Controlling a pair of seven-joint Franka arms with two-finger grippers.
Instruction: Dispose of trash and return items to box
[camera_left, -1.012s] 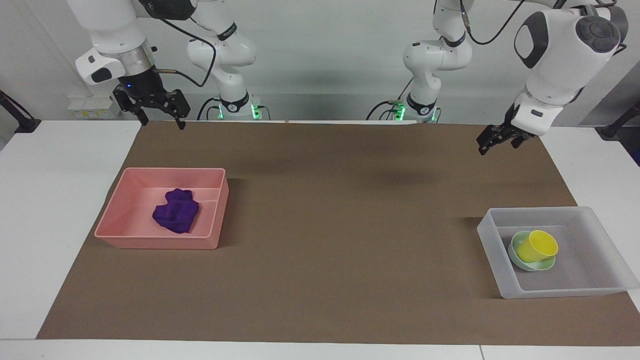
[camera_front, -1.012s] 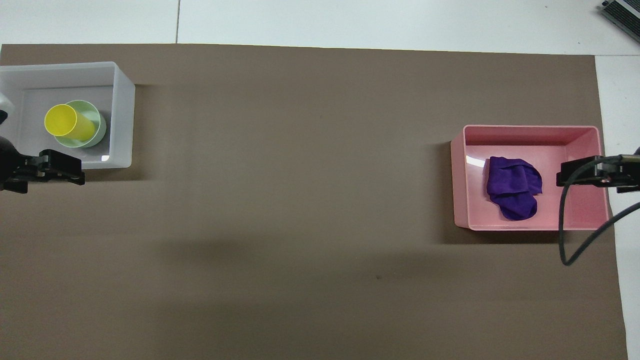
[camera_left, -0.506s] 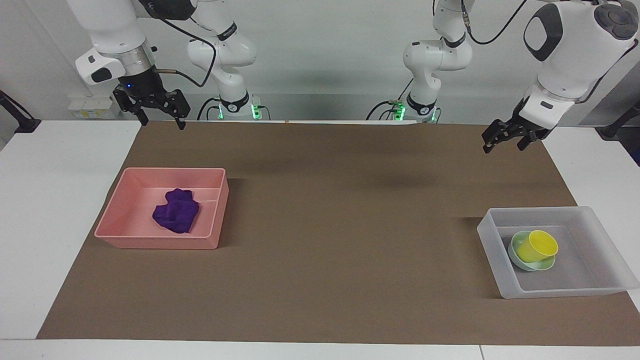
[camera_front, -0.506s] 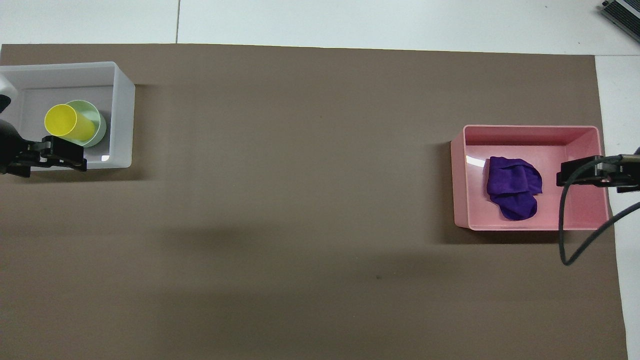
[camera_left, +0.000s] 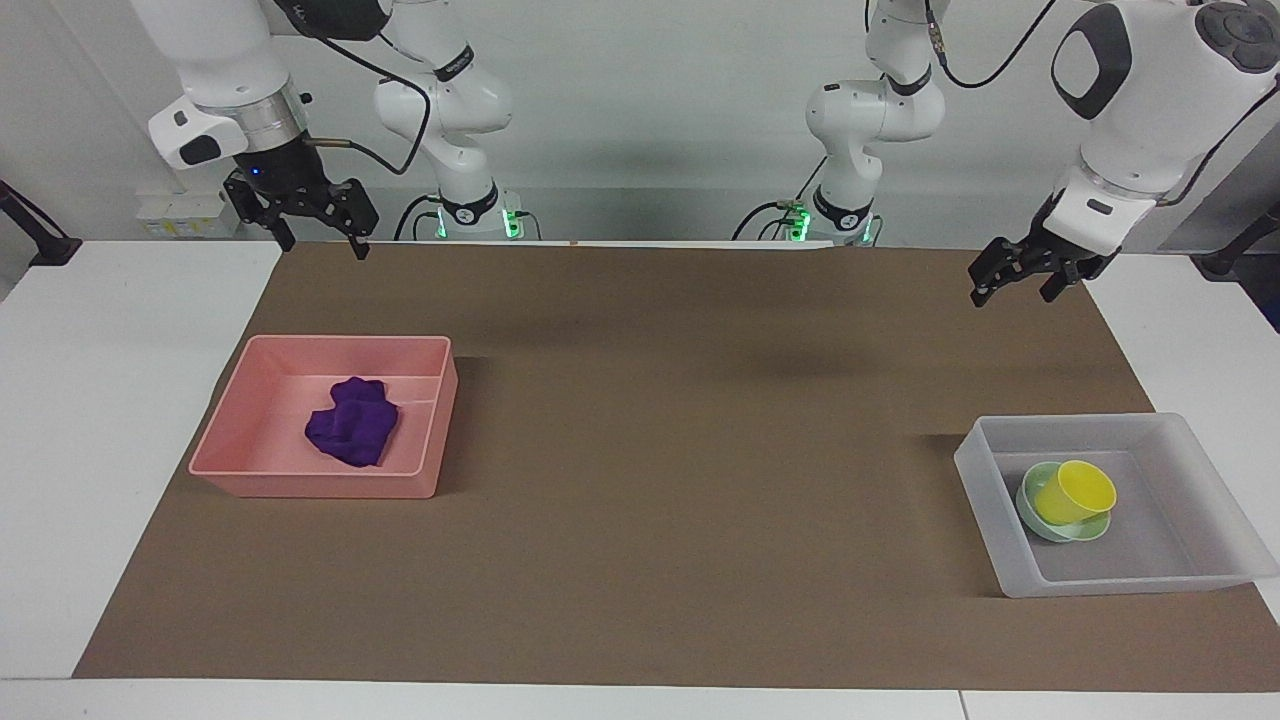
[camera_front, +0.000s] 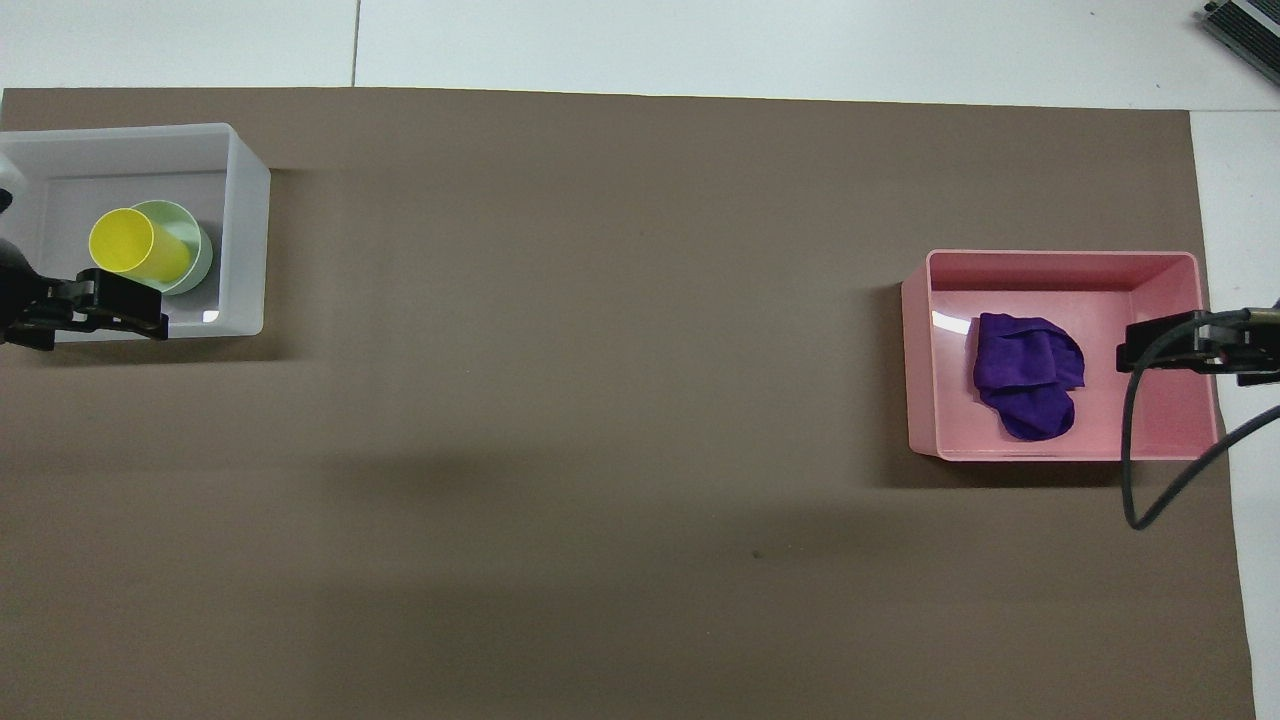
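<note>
Over the last second our left gripper (camera_left: 1022, 280) has lifted and moved a little away from our end of the table, toward the box (camera_left: 1170, 428) — it now hangs above the brown mat (camera_left: 700, 500) at the left arm's end, fingers spread wide and holding nothing. Our right gripper (camera_left: 312, 228) has barely stirred; it waits above the mat's edge at the right arm's end, likewise wide open and empty. We read this as a small shift after the last drop, so the work looks finished rather than under way.

Below and out from the left gripper sits the box, a shallow whitish one. In it lies the green bowl (camera_left: 1032, 497), and the yellow cup (camera_left: 1076, 491) rests in the bowl, tipped over on a slant with its mouth turned away from us. Both items are therefore home.

Below and out from the right gripper sits the pink tray (camera_left: 240, 420). The purple cloth (camera_left: 352, 424) — the trash — lies crumpled on its floor, roughly in the middle, touching neither gripper.

Nothing of the task lies loose on the mat, so we judge that no further grasp is called for.
</note>
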